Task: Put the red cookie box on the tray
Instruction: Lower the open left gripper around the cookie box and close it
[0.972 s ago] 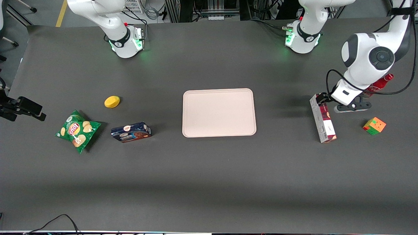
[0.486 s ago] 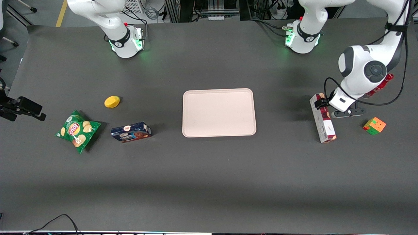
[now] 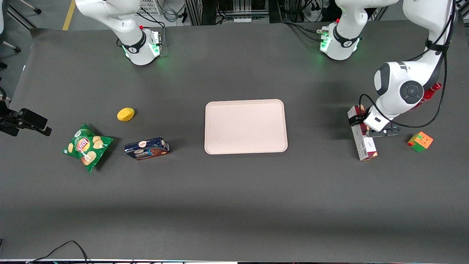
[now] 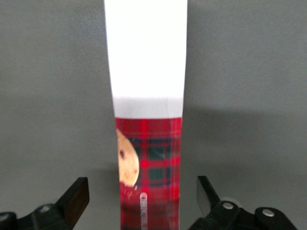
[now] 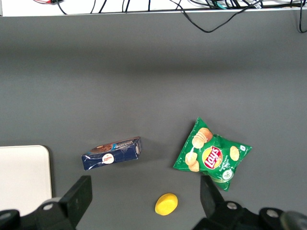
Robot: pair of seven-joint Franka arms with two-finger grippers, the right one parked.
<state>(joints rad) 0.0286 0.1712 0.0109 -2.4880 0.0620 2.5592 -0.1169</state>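
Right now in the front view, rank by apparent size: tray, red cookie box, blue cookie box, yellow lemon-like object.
1. tray
2. red cookie box, partly covered by the open end effector straddling it
3. blue cookie box, close to the red one, so unsure
4. yellow object

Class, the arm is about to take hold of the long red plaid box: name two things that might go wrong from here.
1. The open hand straddles the long red plaid cardboard cookie box near one end, so it may tip when lifted.
2. The multicoloured puzzle cube and red bottle sit close by; a swing could knock them.
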